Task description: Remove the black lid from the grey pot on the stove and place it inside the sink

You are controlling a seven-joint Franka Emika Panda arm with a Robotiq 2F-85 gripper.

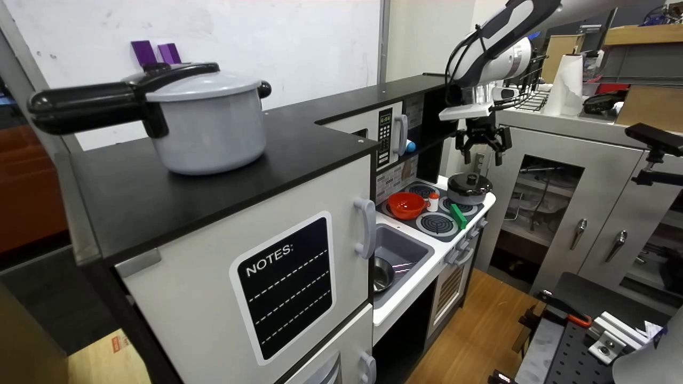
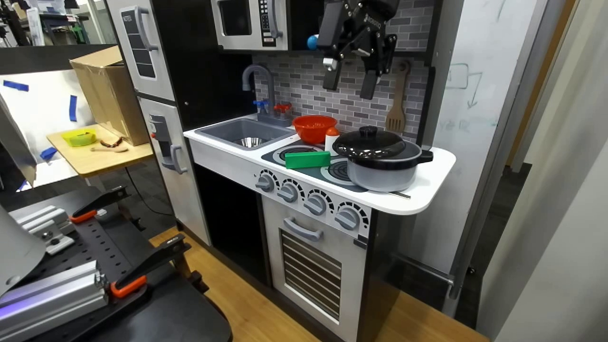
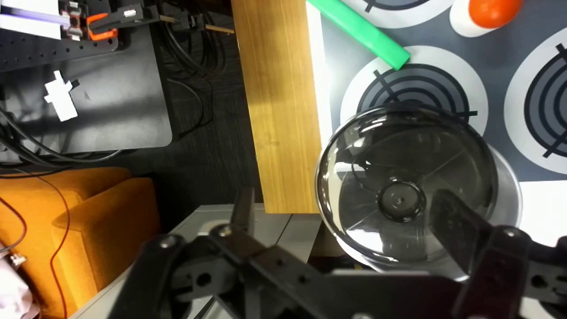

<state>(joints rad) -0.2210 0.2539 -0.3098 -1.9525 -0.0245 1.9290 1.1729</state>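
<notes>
The black lid, shiny and round with a central knob, rests off-centre on the grey pot. Part of the pot's rim shows beside it. That pot stands at the outer end of the stove, a dark panel with ringed burners. My gripper hangs above pot and lid with its jaws wide apart and nothing between them. In the wrist view the lid lies below the gripper, nearer the right finger. The sink is a grey basin at the stove's other end.
A small metal pan lies in the sink. A red bowl, a red-capped shaker and a green block sit on the stove. The microwave juts out above the counter. A wooden spatula hangs on the back wall.
</notes>
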